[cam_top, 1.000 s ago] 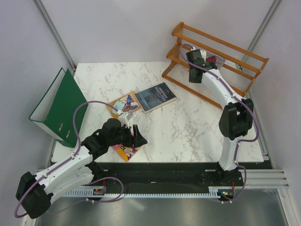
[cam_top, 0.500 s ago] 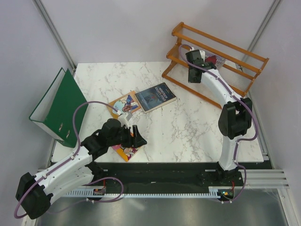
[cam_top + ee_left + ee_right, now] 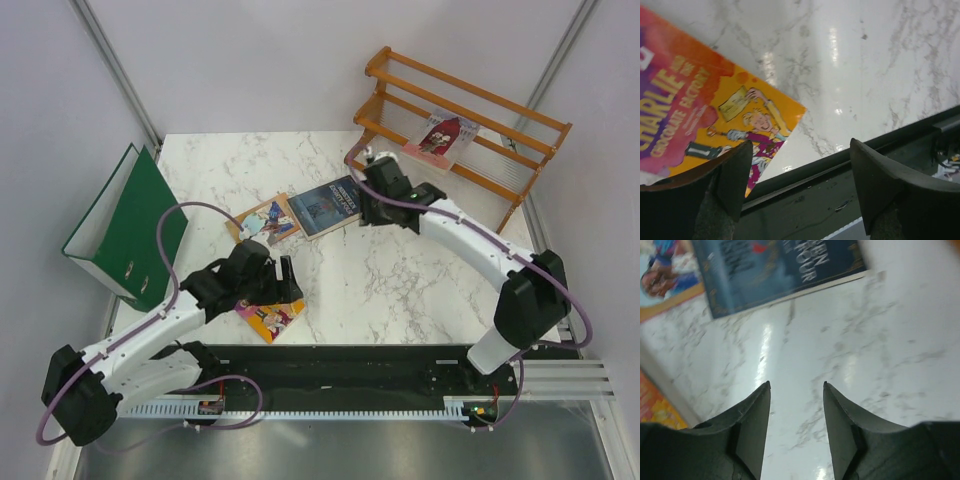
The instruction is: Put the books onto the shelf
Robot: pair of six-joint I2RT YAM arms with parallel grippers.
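Observation:
The shelf (image 3: 500, 140) stands at the back right, and a red-and-pink book (image 3: 440, 136) leans on its lower tier. Three books lie flat on the table: dark blue (image 3: 328, 206), tan (image 3: 264, 221) and purple-and-yellow (image 3: 272, 318). My right gripper (image 3: 368, 208) hangs open and empty over bare marble just right of the dark blue book (image 3: 785, 265). In the right wrist view the right gripper (image 3: 796, 384) has the book ahead of its tips. My left gripper (image 3: 800, 145) is open at the table's near edge. Its left finger is over a corner of the purple-and-yellow book (image 3: 715, 110).
A large green ring binder (image 3: 125, 225) stands open at the table's left edge. Along the near edge runs the black base rail (image 3: 805, 200), just below the left gripper. The shelf's side frame reaches past the table's right back corner.
My right gripper has opened, left the red-and-pink book on the shelf and swung down-left to the dark blue book. The left gripper widened a little and shifted slightly.

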